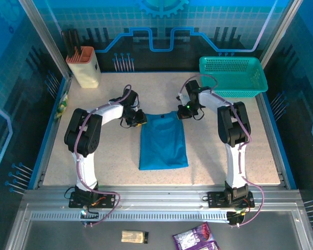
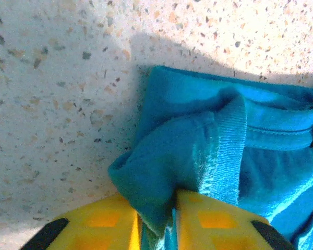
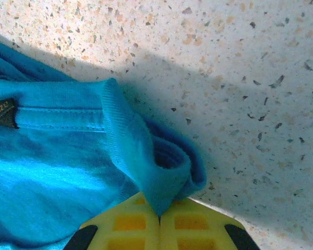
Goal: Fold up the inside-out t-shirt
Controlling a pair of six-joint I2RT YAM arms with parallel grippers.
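From above, I see the inside-out t-shirt flat on the table, its far edge between the left tool and the right tool. In the left wrist view, a fold of the collar sits between the slightly parted fingers; I cannot tell if they press it. In the right wrist view, the tool is clenched on the collar rib, with the shirt to its left.

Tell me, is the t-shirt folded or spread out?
Folded: the t-shirt lies as a narrow, straight-sided rectangle, not its full sleeved outline.
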